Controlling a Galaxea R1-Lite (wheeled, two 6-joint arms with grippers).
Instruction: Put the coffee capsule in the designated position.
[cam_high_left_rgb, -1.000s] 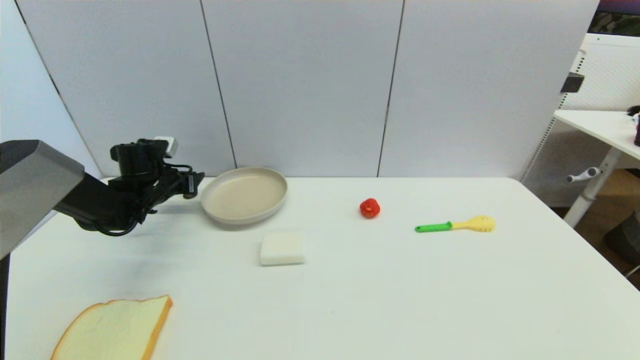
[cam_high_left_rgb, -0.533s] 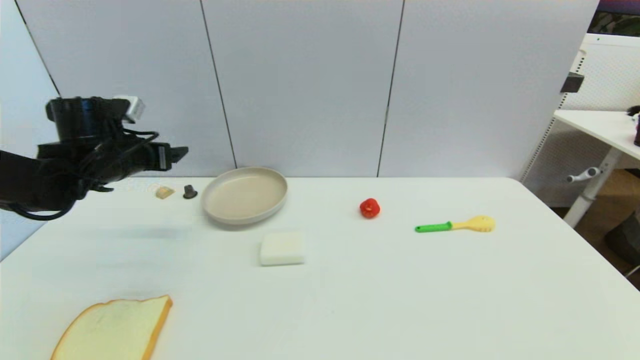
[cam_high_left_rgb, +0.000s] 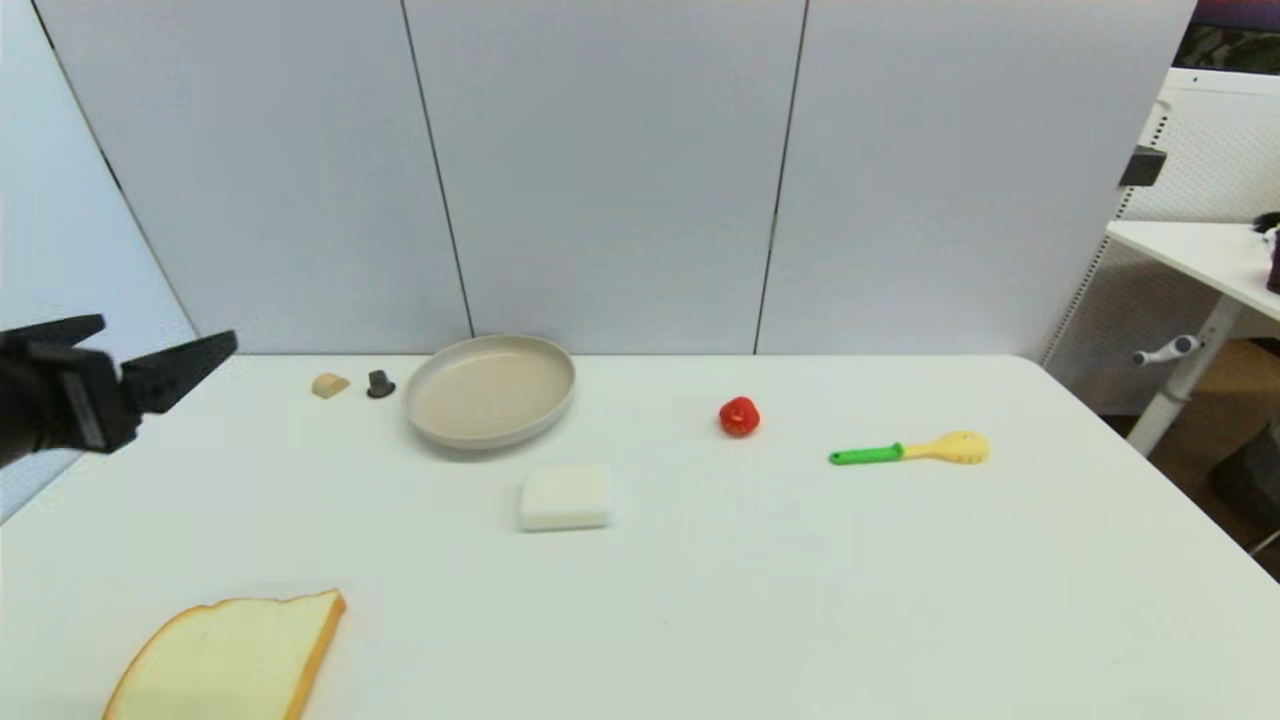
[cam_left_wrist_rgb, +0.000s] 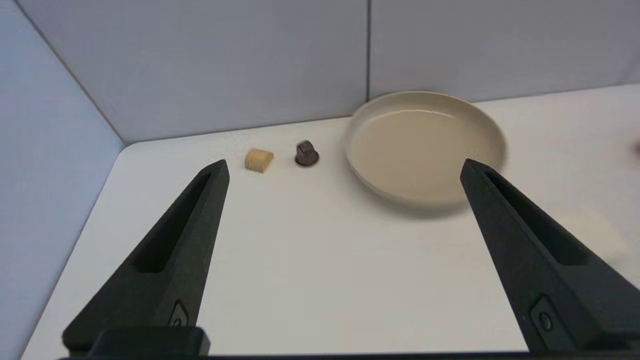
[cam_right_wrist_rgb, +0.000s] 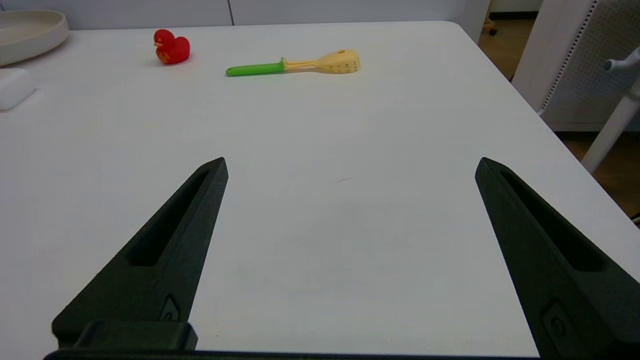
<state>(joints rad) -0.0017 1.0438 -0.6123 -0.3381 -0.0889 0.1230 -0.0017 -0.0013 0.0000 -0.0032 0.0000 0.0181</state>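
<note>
One tiny coffee capsule (cam_high_left_rgb: 380, 384) looks light, rigid and slippery; grip its tapered body. The left gripper (cam_high_left_rgb: 150, 352) hangs empty, fingers apart.

1 capsule (cam_high_left_rgb: 380, 384), 1 plate (cam_high_left_rgb: 548, 398), 1 pepper (cam_high_left_rgb: 739, 416)

coffee capsule (cam_high_left_rgb: 380, 384) is seen as dark grey-black, bread-like chunk (cam_high_left_rgb: 329, 385) tan, plate (cam_high_left_rgb: 545, 402) plain beige, toy pepper (cam_high_left_rgb: 739, 416) red. spatula (cam_high_left_rgb: 910, 451) is coloured green at the handle, yellow at the head. block (cam_high_left_rgb: 564, 496) and table (cam_high_left_rgb: 800, 600) are white. bread slice (cam_high_left_rgb: 225, 660) is pale with an orange-brown crust.
</note>
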